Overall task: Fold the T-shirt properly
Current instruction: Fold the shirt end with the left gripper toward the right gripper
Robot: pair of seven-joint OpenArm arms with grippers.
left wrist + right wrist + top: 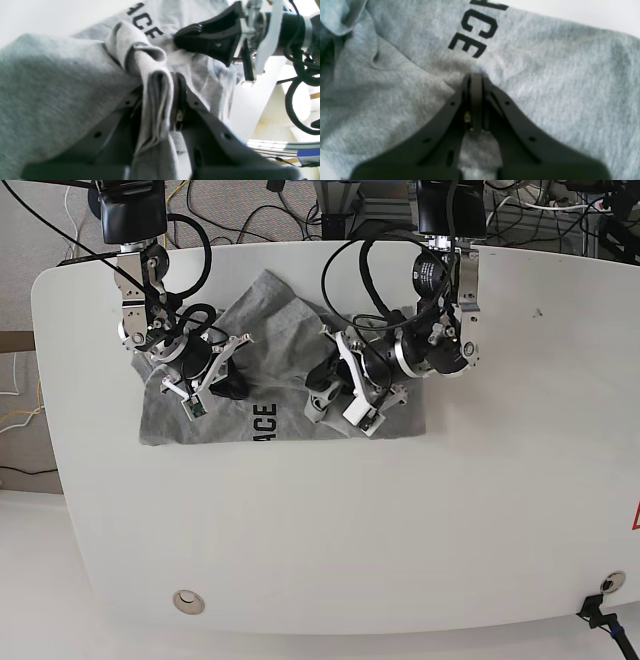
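Note:
The heather-grey T-shirt lies crumpled on the white table, its black lettering near the front hem. My left gripper is shut on a bunched fold of the T-shirt, which rises between its fingers and curls over above them. In the base view that left gripper sits over the shirt's right part. My right gripper is shut, its tips pressed onto the T-shirt just below the lettering. I cannot tell whether it pinches any cloth. The base view places the right gripper over the shirt's left part.
The two grippers are close together: the left wrist view has the right gripper just beyond the held fold. Cables trail behind both arms at the table's far edge. A small round fitting sits at the table's front left.

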